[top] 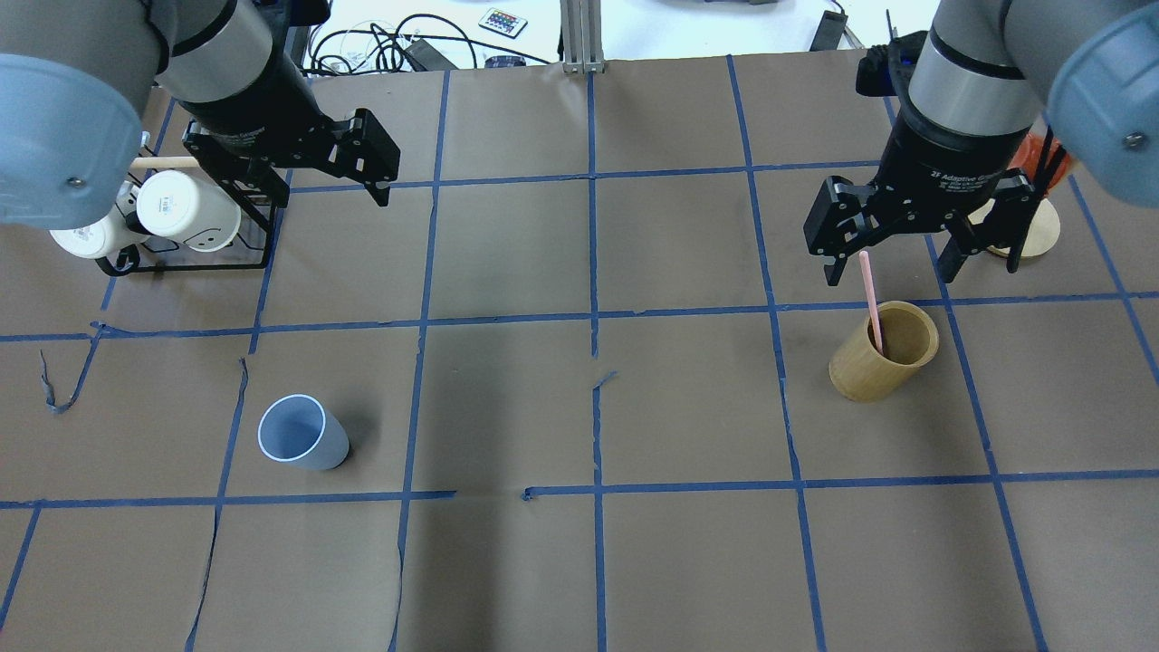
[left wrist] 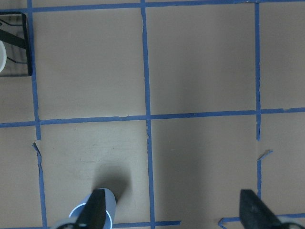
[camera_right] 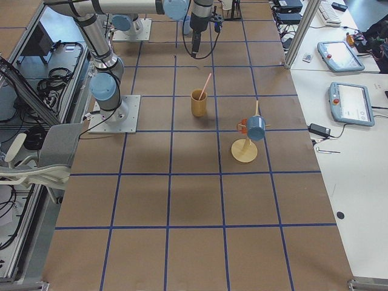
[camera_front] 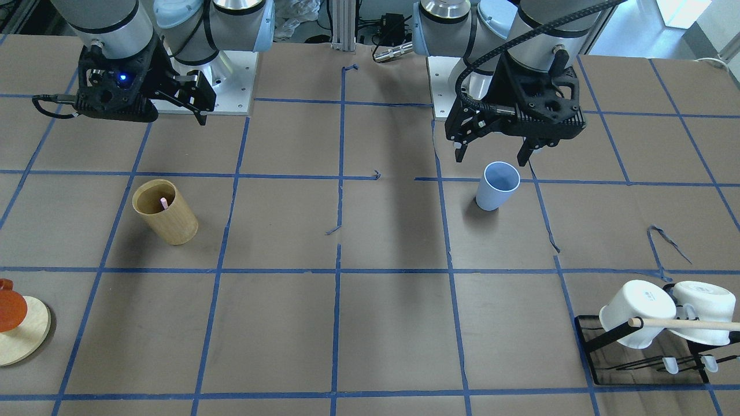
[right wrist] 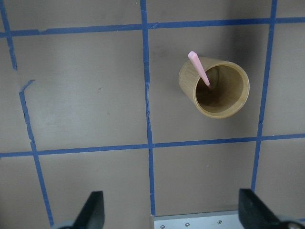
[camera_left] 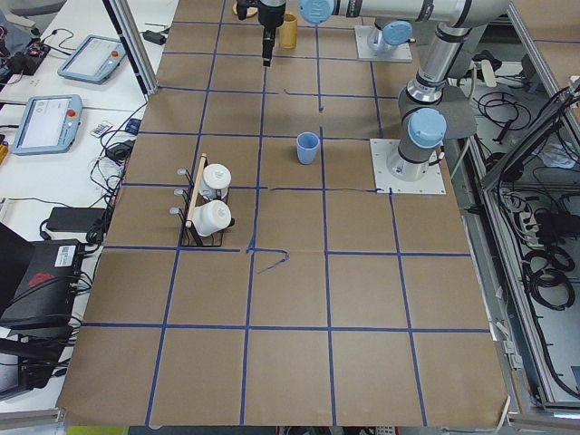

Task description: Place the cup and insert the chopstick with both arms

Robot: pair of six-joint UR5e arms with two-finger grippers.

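Note:
The light blue cup [top: 301, 433] stands upright on the brown table, also seen in the front view [camera_front: 497, 186] and the left side view [camera_left: 308, 148]. My left gripper [left wrist: 174, 214] is open and empty, hovering high near it; the cup [left wrist: 108, 199] shows by its one fingertip. The pink chopstick [top: 871, 299] leans inside the tan bamboo cylinder [top: 883, 362], also seen in the right wrist view [right wrist: 198, 69]. My right gripper [top: 892, 267] is open and empty above and just behind the cylinder [right wrist: 214, 88].
A black rack with white mugs [top: 181, 217] and a long wooden dowel [camera_front: 688, 323] stands at the far left of the table. A round wooden stand [camera_right: 245, 148] with a blue and an orange mug stands at the far right. Blue tape lines grid the table.

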